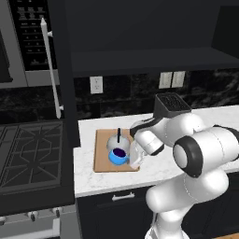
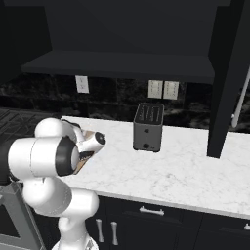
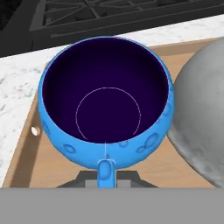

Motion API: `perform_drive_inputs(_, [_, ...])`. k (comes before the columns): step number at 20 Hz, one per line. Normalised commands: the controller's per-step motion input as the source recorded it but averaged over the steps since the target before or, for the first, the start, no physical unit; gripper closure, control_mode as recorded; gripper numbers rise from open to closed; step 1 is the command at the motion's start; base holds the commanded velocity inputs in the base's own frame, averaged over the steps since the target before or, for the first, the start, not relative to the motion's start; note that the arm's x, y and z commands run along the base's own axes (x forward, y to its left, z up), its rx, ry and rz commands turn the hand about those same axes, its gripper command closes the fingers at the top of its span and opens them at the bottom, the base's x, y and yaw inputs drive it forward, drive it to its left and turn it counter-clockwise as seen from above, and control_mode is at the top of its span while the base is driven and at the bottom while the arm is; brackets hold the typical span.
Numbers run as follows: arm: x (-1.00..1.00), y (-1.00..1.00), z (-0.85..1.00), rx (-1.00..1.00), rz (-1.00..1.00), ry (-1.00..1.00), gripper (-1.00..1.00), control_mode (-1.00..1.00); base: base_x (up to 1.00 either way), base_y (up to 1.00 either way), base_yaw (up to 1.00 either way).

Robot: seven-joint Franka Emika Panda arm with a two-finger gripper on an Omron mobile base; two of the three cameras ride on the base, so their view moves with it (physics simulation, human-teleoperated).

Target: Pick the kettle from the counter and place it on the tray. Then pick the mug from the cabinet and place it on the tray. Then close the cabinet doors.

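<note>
Blue mug (image 3: 105, 100) is sitting upright over the wooden tray (image 1: 101, 158), w/ its small handle toward the gripper (image 1: 136, 158), whose fingers are pinching that handle. Kettle (image 1: 116, 142) is resting on the tray just beside it. Cabinet doors (image 1: 65, 70) are hanging open, prob. last step.
</note>
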Motion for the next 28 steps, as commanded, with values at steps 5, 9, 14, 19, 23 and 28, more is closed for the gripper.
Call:
perform_drive_inputs(5, [-0.15,0.0,0.59,0.0,0.0,0.02,-1.0,-1.0,0.0,0.0,0.0])
perform_drive_inputs(9, [-0.21,0.0,0.76,-0.02,0.0,0.03,-1.0,-1.0,0.0,0.0,0.0])
perform_drive_inputs(14, [-0.55,-0.15,0.96,-0.09,-0.09,0.24,-1.0,-1.0,0.0,0.0,0.0])
perform_drive_inputs(19, [-0.74,-0.4,0.82,-0.01,-0.49,0.37,-1.0,-1.0,0.0,0.0,0.0])
perform_drive_inputs(23, [-0.2,-0.27,0.34,0.1,-0.34,0.24,-1.0,-1.0,0.0,0.0,0.0])
perform_drive_inputs(28, [-0.18,-0.54,0.26,0.27,-0.15,0.09,-1.0,-1.0,0.0,0.0,0.0])
